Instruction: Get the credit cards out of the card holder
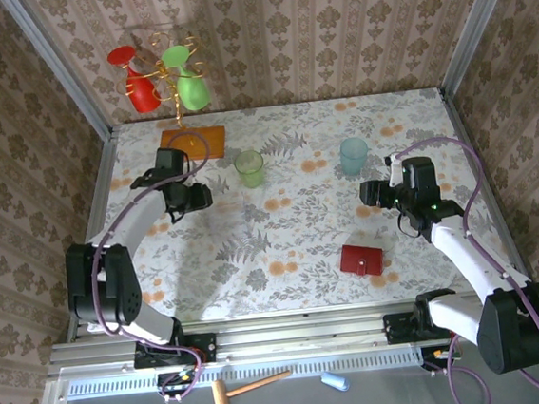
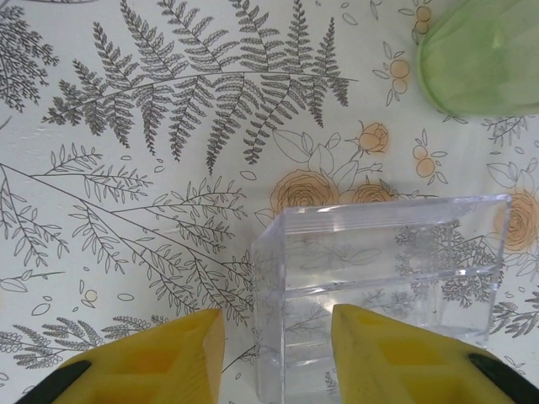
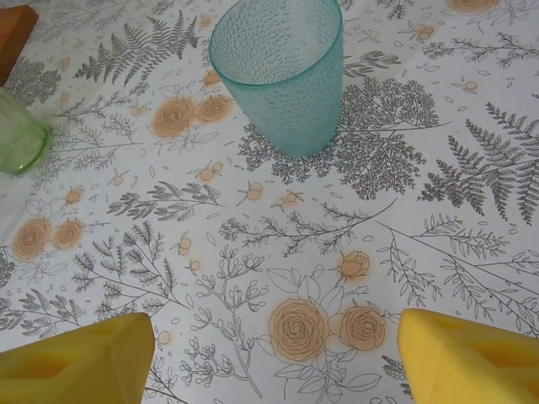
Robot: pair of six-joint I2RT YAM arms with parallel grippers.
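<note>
The card holder [image 1: 362, 260] is a small red wallet lying shut and flat on the flowered table, near the front right. The credit cards are hidden. My right gripper [image 1: 369, 194] hovers behind the wallet and apart from it; in the right wrist view it [image 3: 278, 337] stands open over bare tablecloth. My left gripper [image 1: 197, 197] is far off at the back left. In the left wrist view it [image 2: 278, 324] straddles one wall of a clear plastic box [image 2: 387, 252], with a gap on each side of the wall.
A green cup [image 1: 249, 168] and a teal cup [image 1: 354, 155] stand mid-table. An orange wooden base [image 1: 193, 139] carries a wire stand with red and green glasses [image 1: 157, 79]. A small hammer [image 1: 249, 388] lies off the table in front.
</note>
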